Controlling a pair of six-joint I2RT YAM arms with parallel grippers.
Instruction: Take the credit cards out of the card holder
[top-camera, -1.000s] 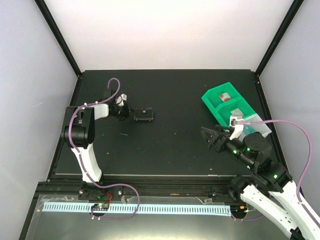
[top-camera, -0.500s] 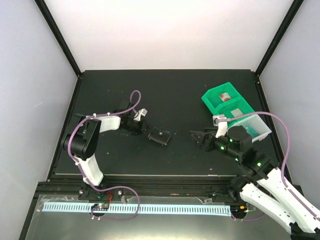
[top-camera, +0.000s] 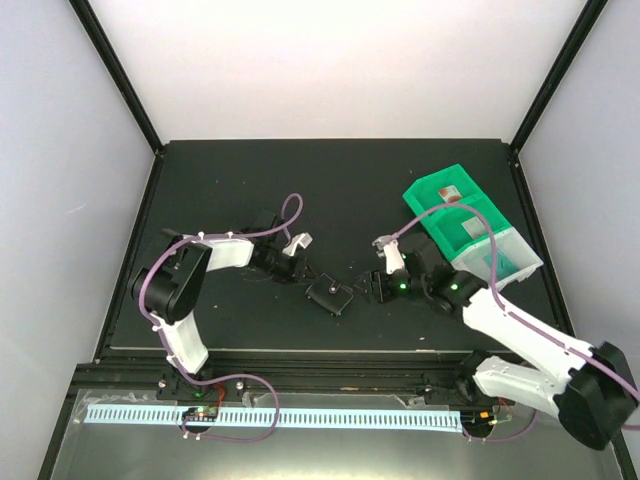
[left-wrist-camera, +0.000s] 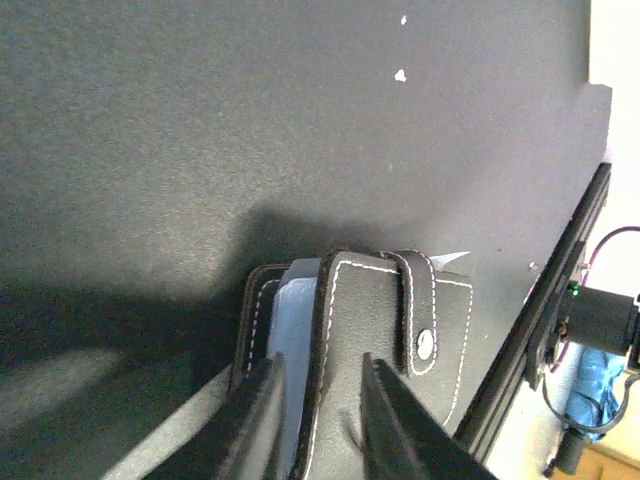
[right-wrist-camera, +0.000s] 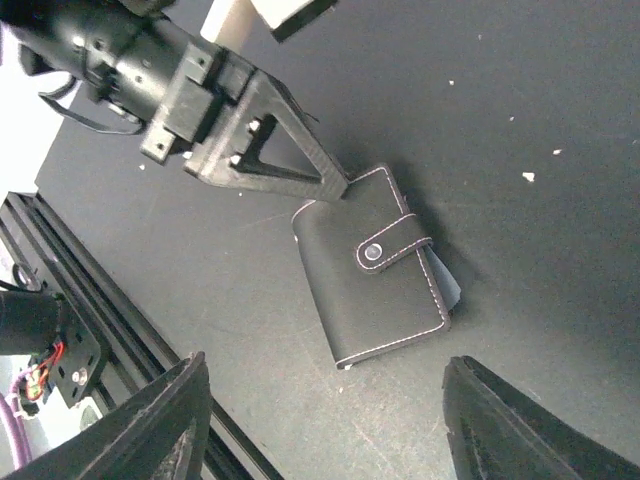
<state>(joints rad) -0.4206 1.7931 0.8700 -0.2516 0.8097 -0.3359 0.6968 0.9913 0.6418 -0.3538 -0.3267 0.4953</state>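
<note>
Now the small black, white-stitched, leather-look card holder (top-camera: 331, 297) lies on the black desk (top-camera: 350, 180), its clasp tab snapped shut. The left jaws stand narrow, opening at the front cover's edge, with pale blue-grey lining beside one finger (left-wrist-camera: 262, 420). The right jaws gape wide, the holder just ahead of them, apart.

The card holder (top-camera: 332, 297) lies folded shut near the middle of the worktop (top-camera: 200, 180). It is black with white stitching, its clasp tab (right-wrist-camera: 392, 243) snapped down, and a pale blue-grey inner edge shows at one side.
</note>
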